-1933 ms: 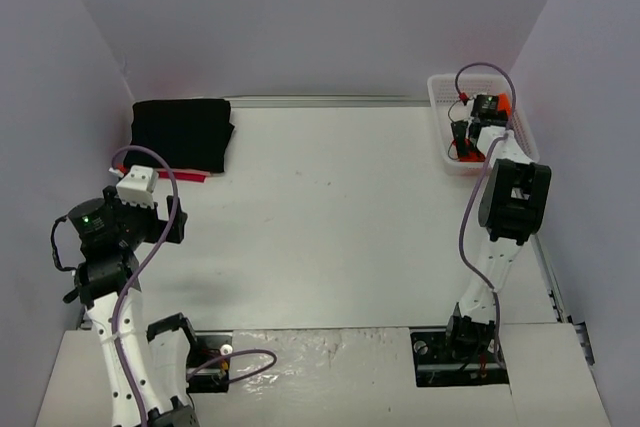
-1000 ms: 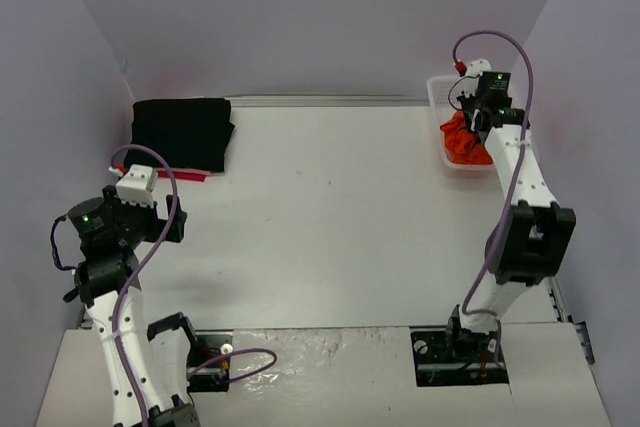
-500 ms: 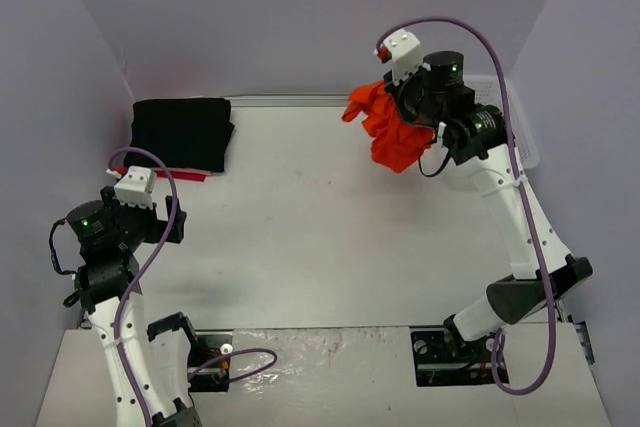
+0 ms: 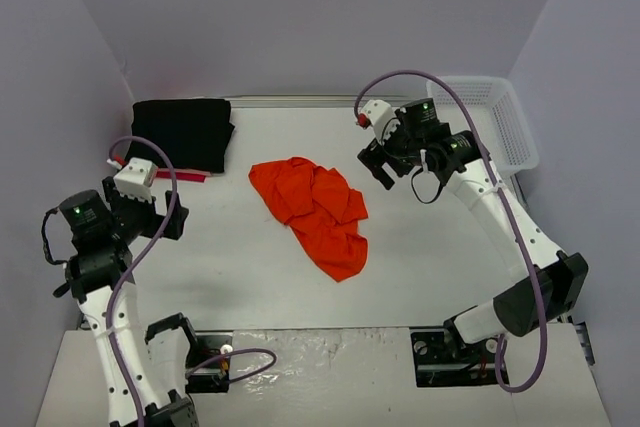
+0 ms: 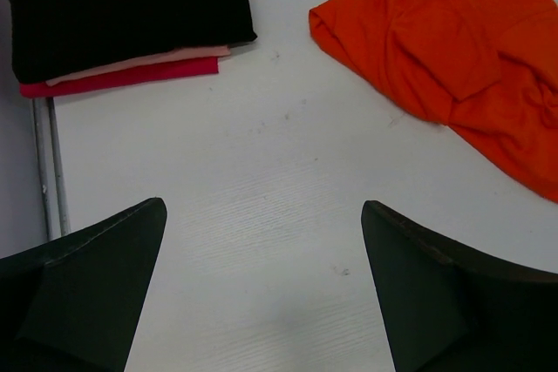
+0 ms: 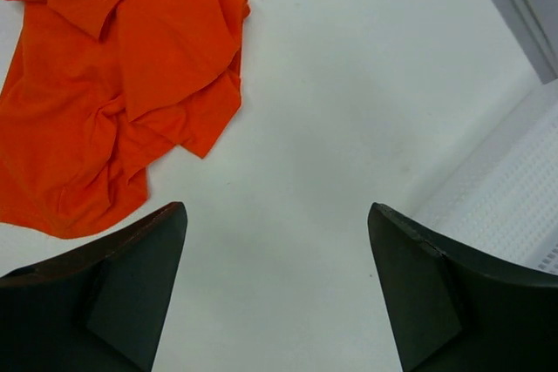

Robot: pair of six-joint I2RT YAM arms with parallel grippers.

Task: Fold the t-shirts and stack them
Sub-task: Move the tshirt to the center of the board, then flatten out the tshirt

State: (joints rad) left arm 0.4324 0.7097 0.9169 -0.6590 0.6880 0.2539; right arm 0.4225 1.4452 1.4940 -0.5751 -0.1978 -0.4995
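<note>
While the orange shirt point(image 4: 312, 213) lies crumpled near the middle of the surface point(image 4: 250, 287), bare room opens all around it, widest toward the left and right sides. Its long axis runs diagonally from far-left to near-right, with the narrower end pointing toward the near edge. The right claw point(image 6: 275, 208) hangs just off the shirt's far-right edge, jaws spread, grasping nothing. The left claw point(image 5: 261, 205) hovers near the left wall, likewise spread and grasping nothing. A folded black shirt point(image 4: 182, 133) sits atop a pink-red shirt point(image 4: 185, 176) in the far-left corner. A white basket point(image 4: 500, 122) fills the far-right corner.
</note>
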